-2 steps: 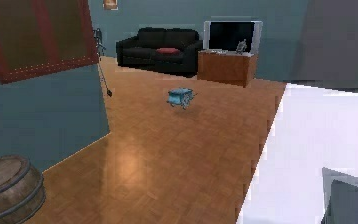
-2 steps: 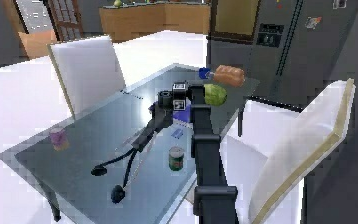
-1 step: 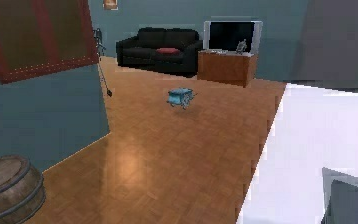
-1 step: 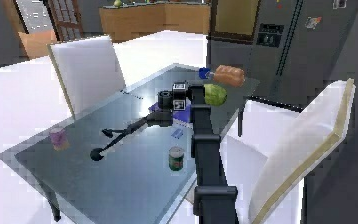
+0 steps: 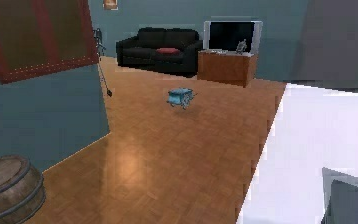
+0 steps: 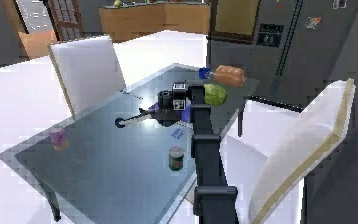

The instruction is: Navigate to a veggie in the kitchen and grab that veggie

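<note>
1. Arm side view: the gripper (image 6: 129, 120) is over the glass table (image 6: 97, 170), with its fingers (image 6: 139, 117) pointing toward the view's left. Jaw state: can't tell from these pictures. Only bare glass lies behind the far end, so it holds nothing.
2. Task thing: the green round veggie (image 6: 215, 95) lies on the table toward its far side. It sits right of the two white squares (image 6: 168, 99) and just beside the far end of the arm (image 6: 209, 160).
3. Veggie vs jaws: it is on the wrist side, opposite to where the fingers point and apart from the fingertips. Can't tell whether it touches the arm bar.
4. Table count, left to right:
   - 1 pink cup (image 6: 59, 138) near the table's left edge
   - 1 green-topped jar (image 6: 176, 157) just left of the arm bar
   - 1 small blue thing (image 6: 204, 72) at the far side
   - 1 green round veggie
   - 1 orange-brown loaf (image 6: 230, 73) just beyond the veggie
5. Chairs: 2, both white. The left chair (image 6: 87, 70) is at the table's far-left side and the right chair (image 6: 297, 150) is at its right side.
6. Forward view, left to right, over a wood floor (image 5: 157, 150):
   - 1 wooden barrel (image 5: 9, 190) at bottom left
   - 1 red-framed picture (image 5: 42, 35) on the teal wall
   - 1 black sofa (image 5: 159, 42) with 1 red cushion (image 5: 166, 51) on it
   - 1 small blue object (image 5: 180, 96) standing alone mid-floor
   - 1 TV (image 5: 232, 36) on 1 wooden stand (image 5: 227, 68), just right of the sofa
</note>
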You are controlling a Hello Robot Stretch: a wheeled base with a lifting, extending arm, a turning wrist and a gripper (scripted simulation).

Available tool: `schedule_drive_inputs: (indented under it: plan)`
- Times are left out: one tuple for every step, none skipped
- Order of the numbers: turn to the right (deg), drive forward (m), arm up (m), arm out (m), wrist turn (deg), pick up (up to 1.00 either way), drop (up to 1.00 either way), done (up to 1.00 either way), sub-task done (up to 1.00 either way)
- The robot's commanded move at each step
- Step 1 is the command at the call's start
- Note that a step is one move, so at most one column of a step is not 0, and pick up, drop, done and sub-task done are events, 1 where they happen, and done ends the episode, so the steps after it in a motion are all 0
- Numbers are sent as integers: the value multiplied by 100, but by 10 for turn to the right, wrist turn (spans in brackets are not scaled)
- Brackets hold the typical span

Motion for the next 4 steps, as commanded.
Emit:
schedule_drive_inputs:
  plan:
    - [0,0,0,0,450,0,0,0,0]
    - [0,0,0,0,30,0,0,0,0]
    - [0,0,-30,0,0,0,0,0,0]
    - [0,0,0,0,0,100,0,0,0]
